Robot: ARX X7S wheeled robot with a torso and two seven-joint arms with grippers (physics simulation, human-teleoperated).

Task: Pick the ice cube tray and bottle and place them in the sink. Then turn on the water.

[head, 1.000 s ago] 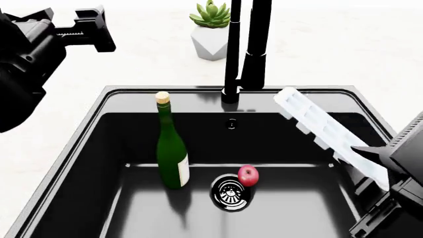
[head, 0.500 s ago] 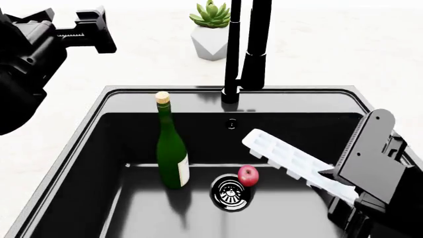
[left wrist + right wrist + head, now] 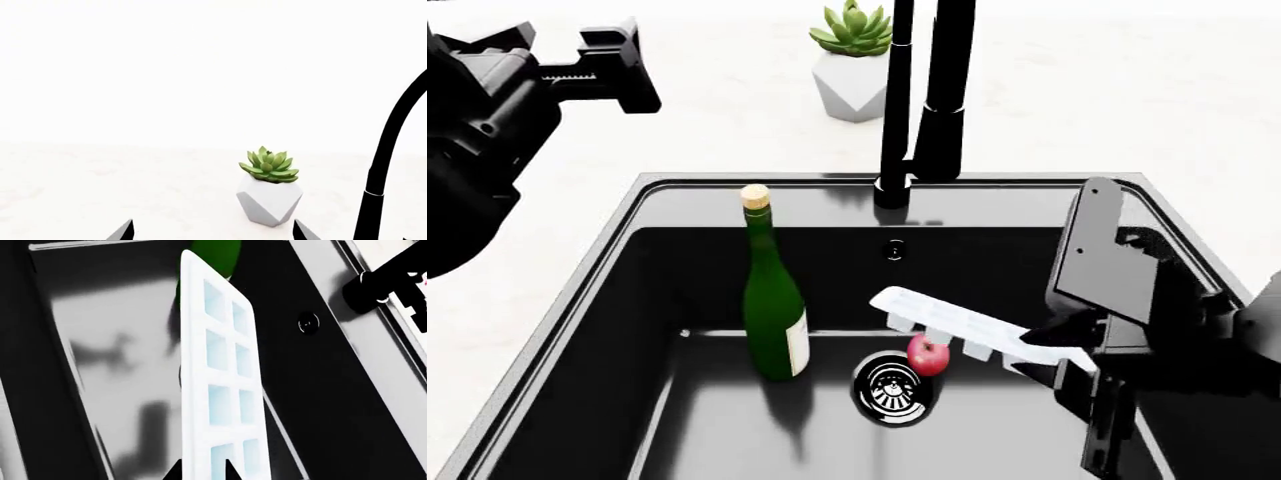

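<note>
Head view: the ice cube tray (image 3: 968,325) is held at its near end by the right tool (image 3: 1065,352), hanging low inside the sink (image 3: 627,262), its far end above a red apple (image 3: 928,353) beside the drain (image 3: 894,389). It should be lowered flat to the basin floor, clear of the apple, before release. Further in, the bottle (image 3: 773,293) stands upright in the basin. The left tool (image 3: 607,65), spread wide and holding nothing, hovers above the surface (image 3: 1121,90).
</note>
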